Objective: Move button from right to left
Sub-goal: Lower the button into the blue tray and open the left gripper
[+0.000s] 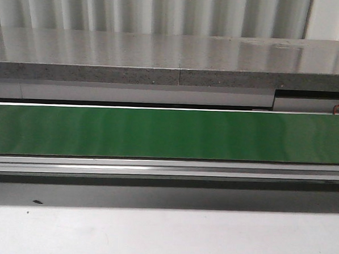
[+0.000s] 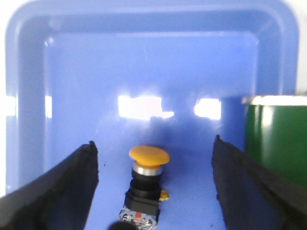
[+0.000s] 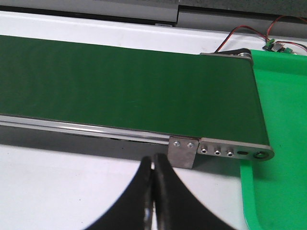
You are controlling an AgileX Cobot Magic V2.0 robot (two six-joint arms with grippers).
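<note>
The left gripper is seen with jaws wide apart, the small push-button with round yellow mushroom cap and black collar lying loose between them in a glossy blue plastic bin. It is judged light, rigid and slippery-capped, best pinched at the collar. The right gripper is held pressed together, empty, near the green conveyor belt.

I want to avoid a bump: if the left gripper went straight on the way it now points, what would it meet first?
Probably the button, standing between the open left gripper's fingers in the blue bin. Depth is unclear; the bin floor lies just beyond.
</note>
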